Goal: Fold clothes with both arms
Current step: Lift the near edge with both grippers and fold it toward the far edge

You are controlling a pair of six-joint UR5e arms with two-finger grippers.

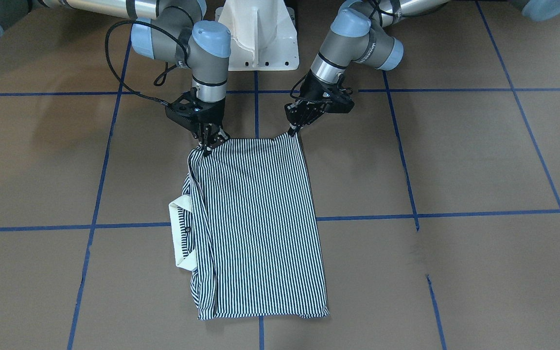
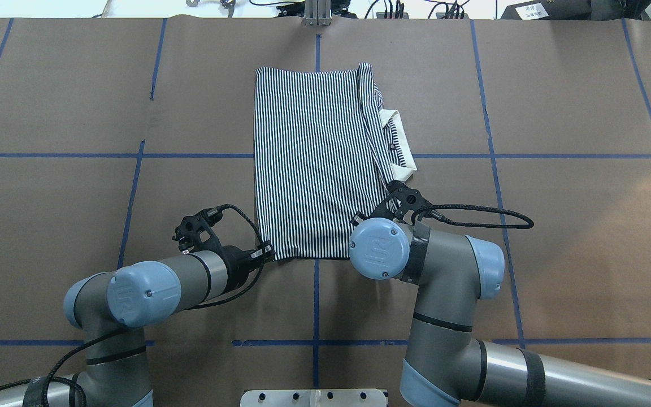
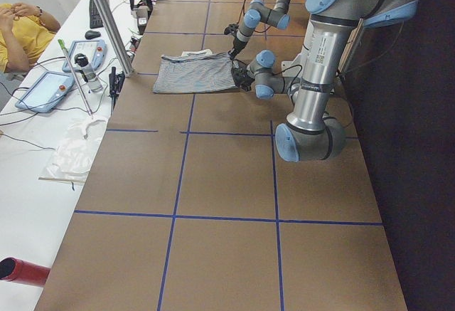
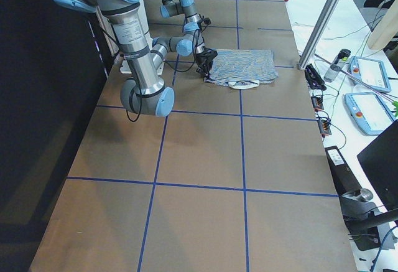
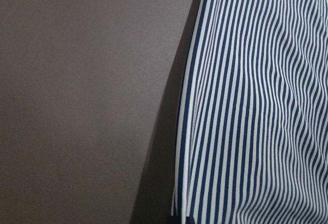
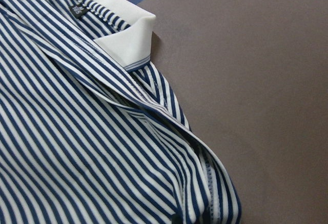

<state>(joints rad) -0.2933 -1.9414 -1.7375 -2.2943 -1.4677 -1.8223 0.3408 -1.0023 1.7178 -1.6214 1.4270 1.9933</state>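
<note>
Striped shirt point(image 1: 260, 218), folded flat on table point(image 1: 455, 170); my left gripper point(image 1: 291, 130) and right gripper point(image 1: 208, 145) each clamp one near corner; cream collar point(image 1: 177, 243) lies beyond my right jaws.

The polo shirt point(image 1: 260, 218) has thin navy-and-white stripes (collar point(image 1: 178, 240) cream); the brown surface point(image 1: 455, 160) carries a blue grid point(image 1: 358, 217).

Bright, even light from above reaches my table point(image 1: 479, 155), faint soft shadows lie on it, a darker shadow hugs the shirt point(image 5: 246, 106) edge, and my wrist views are sharp.
</note>
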